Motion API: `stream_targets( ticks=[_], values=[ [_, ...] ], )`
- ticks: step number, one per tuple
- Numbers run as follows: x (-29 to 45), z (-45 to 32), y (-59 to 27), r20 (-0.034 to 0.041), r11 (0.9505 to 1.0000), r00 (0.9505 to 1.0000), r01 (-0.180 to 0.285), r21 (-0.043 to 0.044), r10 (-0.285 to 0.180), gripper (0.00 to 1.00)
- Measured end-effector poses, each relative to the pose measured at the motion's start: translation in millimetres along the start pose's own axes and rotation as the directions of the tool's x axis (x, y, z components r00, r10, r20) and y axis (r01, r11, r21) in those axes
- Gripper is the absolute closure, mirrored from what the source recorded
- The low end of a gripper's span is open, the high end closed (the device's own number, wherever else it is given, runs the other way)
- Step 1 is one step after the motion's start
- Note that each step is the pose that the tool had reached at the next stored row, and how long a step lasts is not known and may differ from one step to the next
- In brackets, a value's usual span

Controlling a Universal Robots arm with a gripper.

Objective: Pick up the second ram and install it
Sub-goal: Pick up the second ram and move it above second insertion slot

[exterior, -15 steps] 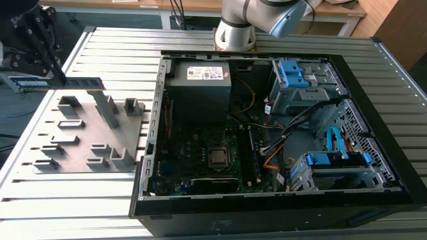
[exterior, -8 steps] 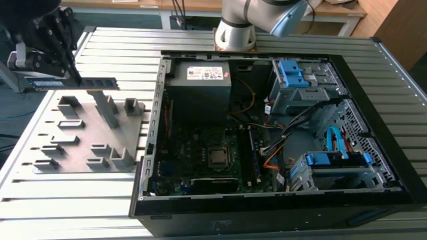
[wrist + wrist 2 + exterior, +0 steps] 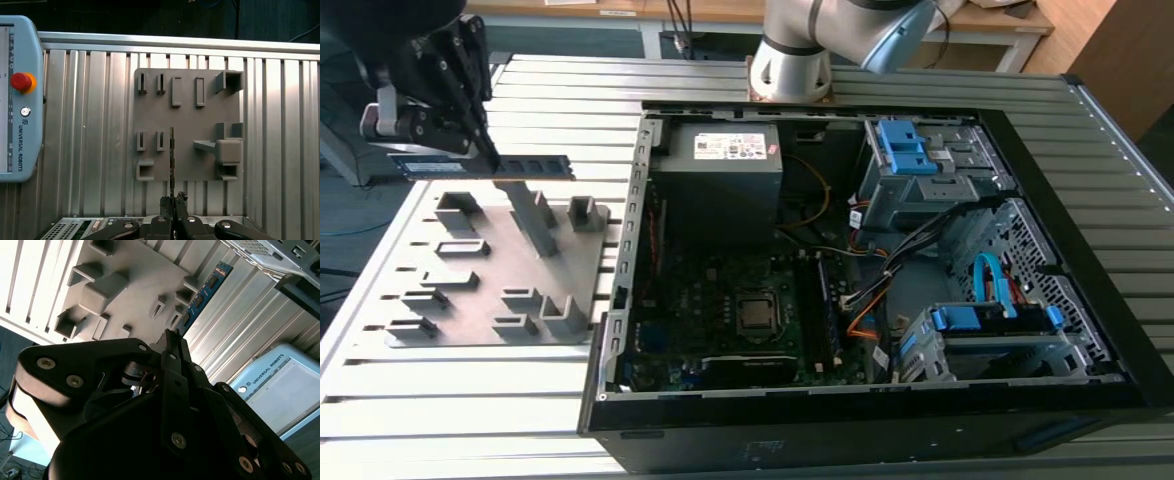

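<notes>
One ram (image 3: 520,167) between the tool's (image 3: 488,155) tips

Black all over the gripper (image 3: 487,150), dark blue-green with a row of black chips along the second ram (image 3: 534,167), plain matt grey on the fixture plate (image 3: 494,290). Silvery ribbed striping across the table (image 3: 454,420) (slat after slat). Black for the computer case (image 3: 854,425), bright blue on its drive brackets (image 3: 907,150), pale blue with a red button (image 3: 20,81) on the pendant (image 3: 32,55).
</notes>
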State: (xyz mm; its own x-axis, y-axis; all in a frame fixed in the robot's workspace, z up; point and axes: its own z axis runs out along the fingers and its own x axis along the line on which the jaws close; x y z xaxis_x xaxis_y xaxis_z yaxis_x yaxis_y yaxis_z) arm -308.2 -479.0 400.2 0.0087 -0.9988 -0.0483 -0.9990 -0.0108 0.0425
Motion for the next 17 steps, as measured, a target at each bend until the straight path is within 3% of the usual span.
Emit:
stream_targets(
  ticks=[17],
  values=[
    [0.3, -1.3, -31.2, 0.0001, 1.0, 1.0, 0.0, -0.0021, 0.0, 0.86]
  ],
)
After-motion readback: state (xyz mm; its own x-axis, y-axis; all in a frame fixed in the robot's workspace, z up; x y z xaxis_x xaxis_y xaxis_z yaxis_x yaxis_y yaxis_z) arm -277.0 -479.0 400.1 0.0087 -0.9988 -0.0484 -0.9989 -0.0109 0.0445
